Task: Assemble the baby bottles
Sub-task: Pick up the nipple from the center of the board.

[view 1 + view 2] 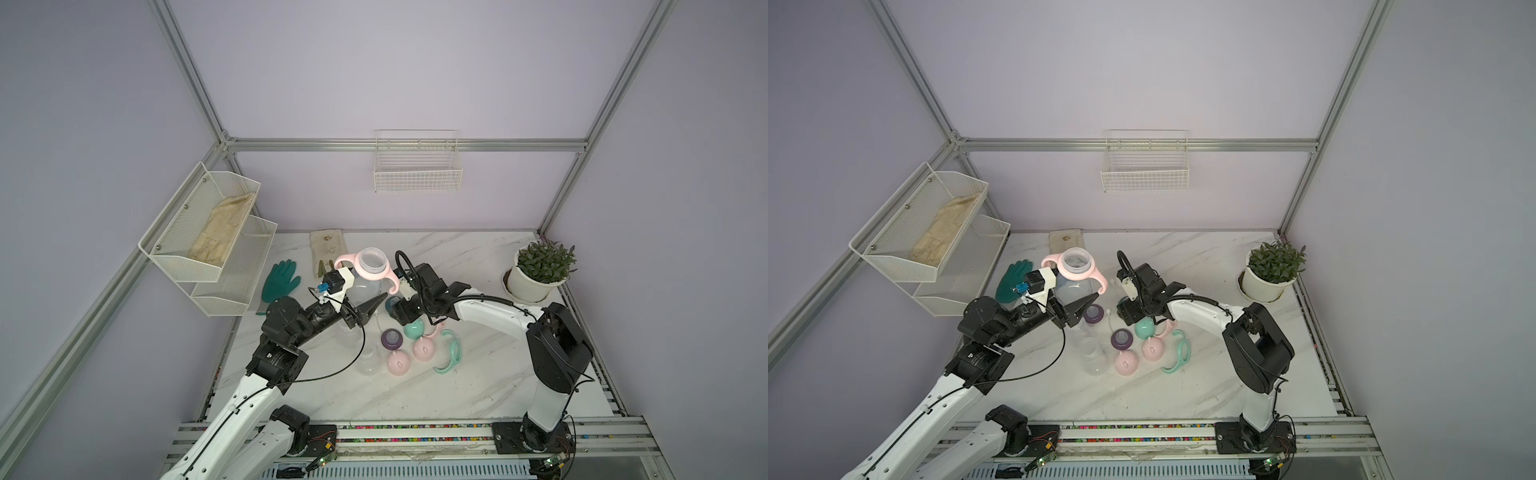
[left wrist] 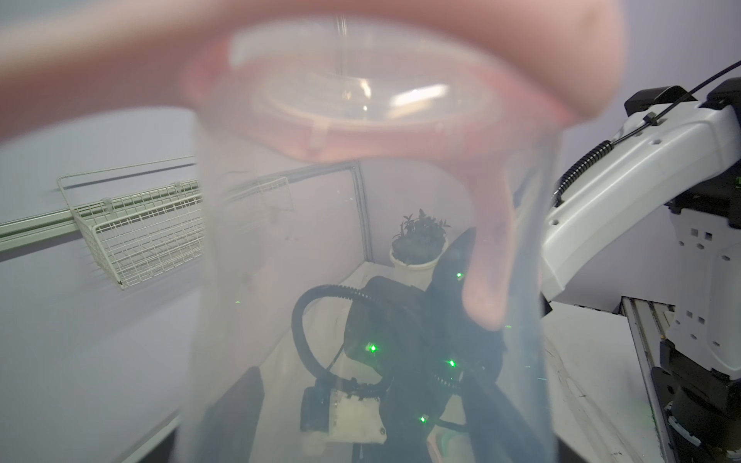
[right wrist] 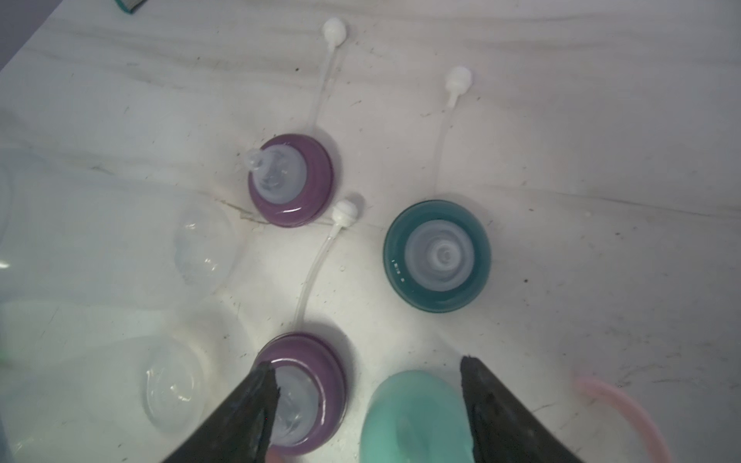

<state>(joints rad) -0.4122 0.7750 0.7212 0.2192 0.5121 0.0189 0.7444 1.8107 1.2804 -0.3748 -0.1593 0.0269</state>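
Baby bottle [image 1: 362, 291], clear, uncapped and wearing a pink handle ring [image 1: 365, 275] round its neck, is held up off the table, mouth upward, by the left gripper [image 1: 368, 301]. The jaws are closed on its body, and from the left wrist camera the bottle fills most of the view as a blur. Just across from it the right gripper [image 3: 367, 364] points down at the loose parts with its fingers [image 3: 248, 409] spread wide and nothing between them. One fingertip overlaps a purple collar [image 3: 325, 373] with a clear nipple and the other stands beside a mint dome cap [image 3: 413, 417]; I can't tell whether either touches. Beyond them on the marble table [image 1: 457, 395] sit a teal collar [image 3: 437, 256] and a second purple collar [image 3: 290, 180]. Each collar trails a thin straw ending in a white weight [image 3: 459, 78]. Two more clear bottles [image 1: 368, 361] stand near the left arm without collars. Two pink dome caps [image 1: 424, 350] sit beside the mint one, with a mint handle ring [image 1: 458, 347] lying just to their right. A second pink ring [image 3: 625, 405] shows partly by the right gripper. Farther out, a green glove [image 1: 280, 280] lies near the mesh shelf [image 1: 208, 232]. A wire basket [image 1: 417, 166] hangs on the back wall, and a potted plant [image 1: 536, 270] stands in the far right corner.
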